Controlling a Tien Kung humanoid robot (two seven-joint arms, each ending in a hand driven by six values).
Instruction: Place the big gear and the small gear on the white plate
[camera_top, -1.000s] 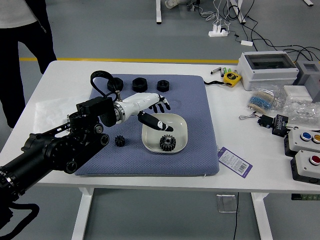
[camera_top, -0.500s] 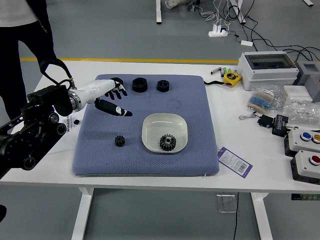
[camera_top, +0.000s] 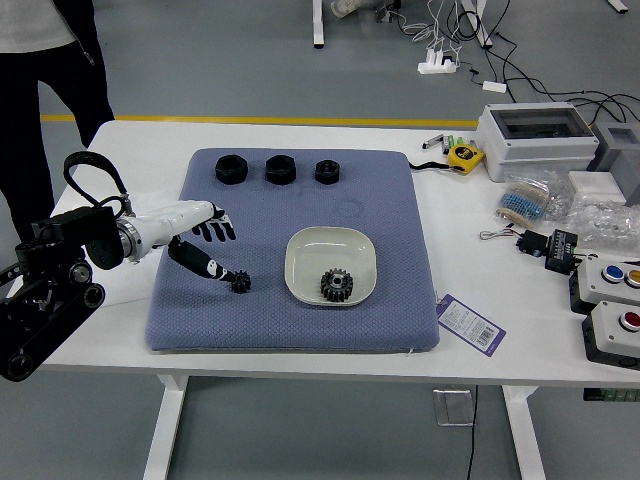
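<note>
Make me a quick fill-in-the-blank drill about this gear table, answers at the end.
Of the two gears, the ____ one lies on the white plate.
The robot's ____ hand is by the small gear.
In a row along the far side of the mat are ____ black nuts.
The tape measure is black and ____.
Answers: big; left; three; yellow.

The head view faces forward and down from high on the robot's side, set back enough to frame the worktop (camera_top: 470, 270), near edge to far, and floor (camera_top: 220, 70) beyond.
</note>
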